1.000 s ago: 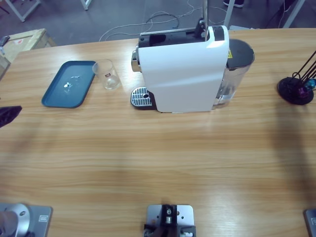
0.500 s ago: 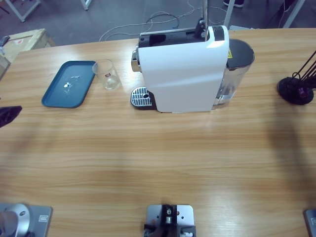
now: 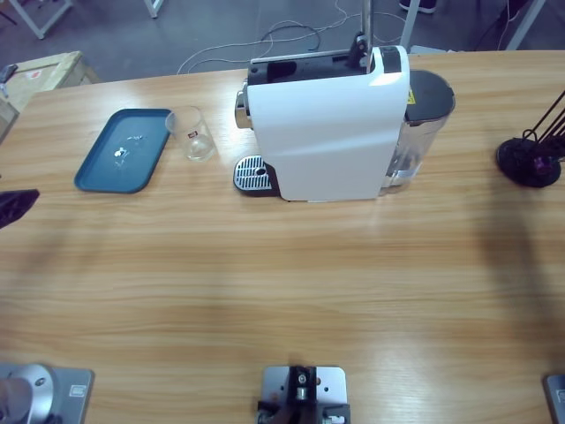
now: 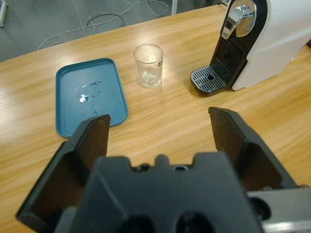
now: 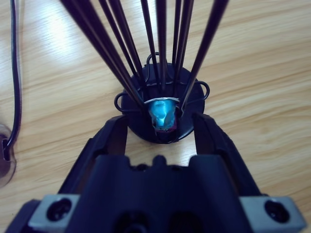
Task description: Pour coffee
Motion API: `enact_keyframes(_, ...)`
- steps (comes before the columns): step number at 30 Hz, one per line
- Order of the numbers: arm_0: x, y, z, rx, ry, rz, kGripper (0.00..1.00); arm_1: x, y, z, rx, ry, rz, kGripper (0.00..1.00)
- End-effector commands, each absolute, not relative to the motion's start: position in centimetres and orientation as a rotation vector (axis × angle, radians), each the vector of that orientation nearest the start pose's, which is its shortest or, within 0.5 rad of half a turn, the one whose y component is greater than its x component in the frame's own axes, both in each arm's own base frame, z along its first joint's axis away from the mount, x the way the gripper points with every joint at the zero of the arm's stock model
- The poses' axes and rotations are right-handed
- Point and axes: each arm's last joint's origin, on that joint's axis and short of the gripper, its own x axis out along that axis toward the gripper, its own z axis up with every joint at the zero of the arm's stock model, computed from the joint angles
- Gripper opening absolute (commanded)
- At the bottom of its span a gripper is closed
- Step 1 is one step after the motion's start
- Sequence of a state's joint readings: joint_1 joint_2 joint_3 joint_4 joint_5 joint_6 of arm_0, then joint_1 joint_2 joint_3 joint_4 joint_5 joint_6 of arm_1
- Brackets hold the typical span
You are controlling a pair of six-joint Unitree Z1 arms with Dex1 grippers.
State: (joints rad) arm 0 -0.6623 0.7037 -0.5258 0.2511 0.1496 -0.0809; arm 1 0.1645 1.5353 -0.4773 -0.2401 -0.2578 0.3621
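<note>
Glass (image 3: 192, 133) between tray (image 3: 123, 150) and coffee machine (image 3: 331, 124) on table (image 3: 265, 283).

My left tool (image 4: 160, 131) was matt black throughout: two flat, wedge-shaped jaws with squared tips rose on either side of a blocky black body. The body's top edge was notched, with a small rounded bump at its middle, and two round recesses were sunk into its lower face. A strip of silver-grey metal showed at its lower right corner.

My right tool (image 5: 160, 128) had the same black make, its jaws broad at the root and narrowing upward, and the same notched edge with a centre bump. Below the body sat silver-grey metal blocks, one at each corner, each carrying a dark cross-head screw.
</note>
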Motion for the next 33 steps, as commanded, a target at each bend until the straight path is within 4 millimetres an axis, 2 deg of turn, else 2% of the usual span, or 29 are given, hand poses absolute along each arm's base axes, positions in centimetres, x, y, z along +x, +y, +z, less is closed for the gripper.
enact_keyframes(1, 5.72, -3.68, 28.67, 0.104, 0.468, -0.501, 0.853, 22.37, 2.53, 18.83, 0.168, 0.837, -0.244, 0.540)
enact_keyframes(9, 5.70, -3.66, 28.68, 0.104, 0.466, -0.501, 0.853, 22.51, 2.21, 18.72, 0.174, 0.831, -0.267, 0.536)
enact_keyframes(10, 5.70, -3.66, 28.68, 0.104, 0.466, -0.501, 0.853, 22.51, 2.20, 18.72, 0.175, 0.828, -0.269, 0.457)
enact_keyframes(12, 5.71, -3.67, 28.67, 0.104, 0.467, -0.501, 0.853, 22.53, 2.20, 18.64, 0.175, 0.826, -0.269, 0.415)
enact_keyframes(14, 5.72, -3.67, 28.67, 0.104, 0.467, -0.501, 0.853, 22.56, 2.20, 18.54, 0.173, 0.830, -0.271, 0.302)
enact_keyframes(17, 5.70, -3.66, 28.68, 0.104, 0.466, -0.501, 0.853, 22.59, 2.17, 18.36, 0.170, 0.836, -0.279, 0.283)
enact_keyframes(19, 5.70, -3.66, 28.68, 0.104, 0.466, -0.501, 0.853, 22.64, 2.17, 18.24, 0.168, 0.839, -0.282, 0.178)
enact_keyframes(24, 5.70, -3.66, 28.68, 0.104, 0.466, -0.501, 0.853, 22.67, 2.16, 18.23, 0.167, 0.839, -0.284, 0.155)
enact_keyframes(26, 5.70, -3.66, 28.68, 0.104, 0.466, -0.501, 0.853, 22.68, 2.15, 18.24, 0.166, 0.837, -0.286, 0.048)
enact_keyframes(33, 5.73, -3.70, 28.66, 0.104, 0.469, -0.503, 0.853, 22.77, 2.16, 18.14, 0.167, 0.829, -0.286, 0.041)
